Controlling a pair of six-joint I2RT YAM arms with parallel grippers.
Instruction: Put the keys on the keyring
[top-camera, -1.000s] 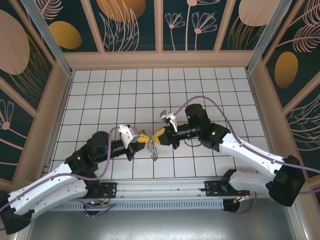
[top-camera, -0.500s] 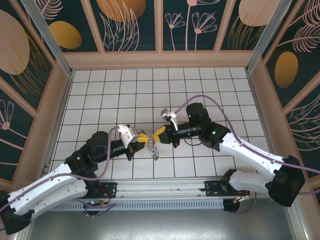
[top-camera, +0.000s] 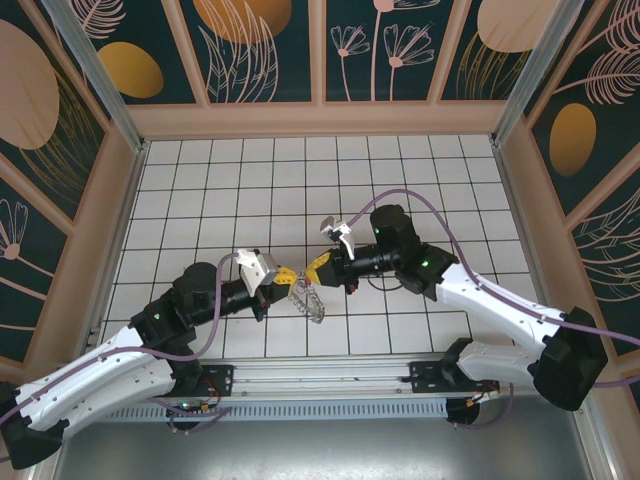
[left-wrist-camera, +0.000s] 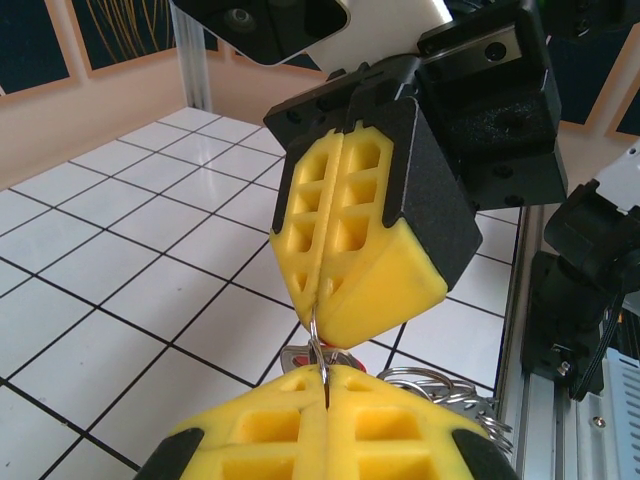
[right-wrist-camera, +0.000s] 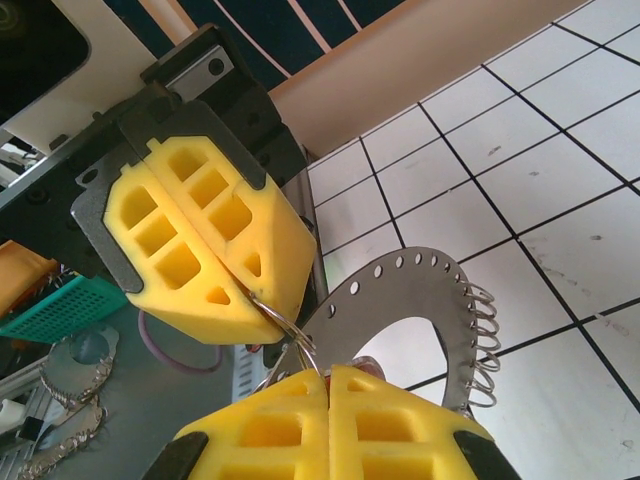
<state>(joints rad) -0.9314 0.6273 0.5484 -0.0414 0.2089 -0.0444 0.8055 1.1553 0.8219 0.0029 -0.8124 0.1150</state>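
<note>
Pinching one thin wire loop (right-wrist-camera: 285, 325), the left gripper (right-wrist-camera: 262, 300) and right gripper (right-wrist-camera: 327, 372) are clamped shut beside the flat perforated keyring (right-wrist-camera: 390, 280).

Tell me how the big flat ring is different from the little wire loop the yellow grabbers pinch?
The keyring is a wide flat band with small holes and wire coils on one edge, while the loop is one thin bare wire. The keyring hangs beside the pads. The loop is pinched by the left gripper and the right gripper. The keyring looks much bigger. Both are round, shiny metal with open middles.
</note>
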